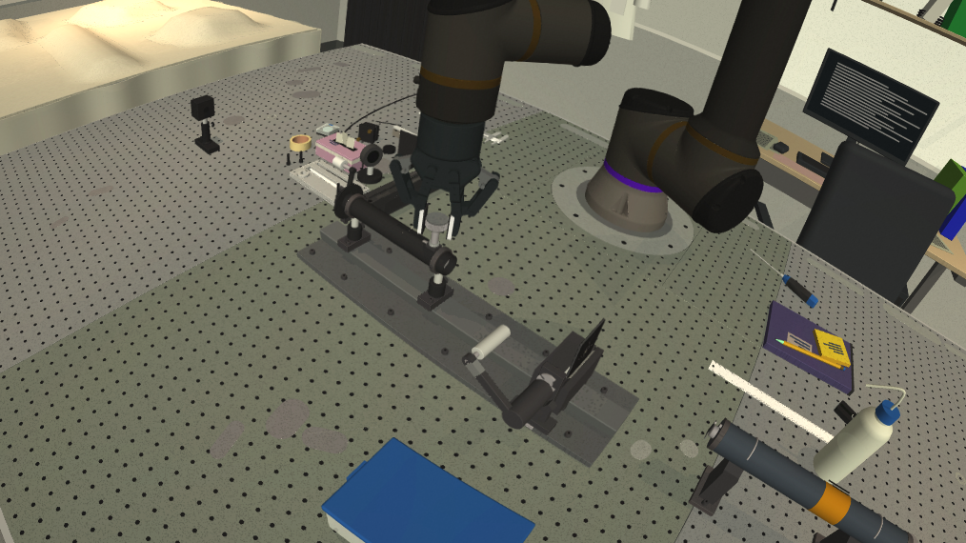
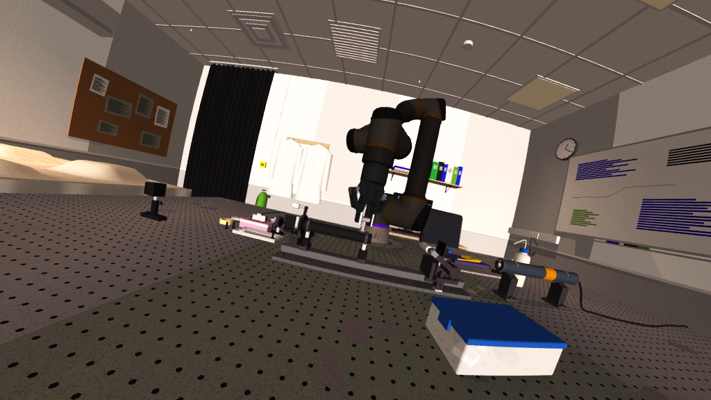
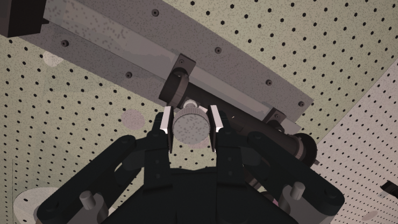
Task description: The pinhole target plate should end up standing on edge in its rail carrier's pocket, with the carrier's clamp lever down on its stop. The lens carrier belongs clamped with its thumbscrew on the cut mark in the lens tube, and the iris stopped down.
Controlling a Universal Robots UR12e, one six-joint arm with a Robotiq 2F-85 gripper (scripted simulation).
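Observation:
On the dark rail plate (image 1: 466, 338) in the middle of the breadboard, the black lens tube (image 1: 398, 233) rests on two posts, with the knurled grey thumbscrew (image 3: 191, 126) of its lens carrier standing up near the tube's front end. My gripper (image 3: 191, 128) hangs straight over that thumbscrew, closed, its white pads on either side of the knob and holding it. Further along the rail sits the rail carrier (image 1: 550, 392). The dark pinhole plate (image 1: 585, 348) stands on edge in it. Its white-handled clamp lever (image 1: 488, 351) sticks up at an angle.
Behind the rail lie a pink block and small optics parts (image 1: 341, 152), and a black post mount (image 1: 204, 125) stands further left. A blue-lidded box (image 1: 422, 503) sits in front. To the right are a laser tube (image 1: 804, 483), wash bottle (image 1: 854, 439), ruler, notebook and screwdriver.

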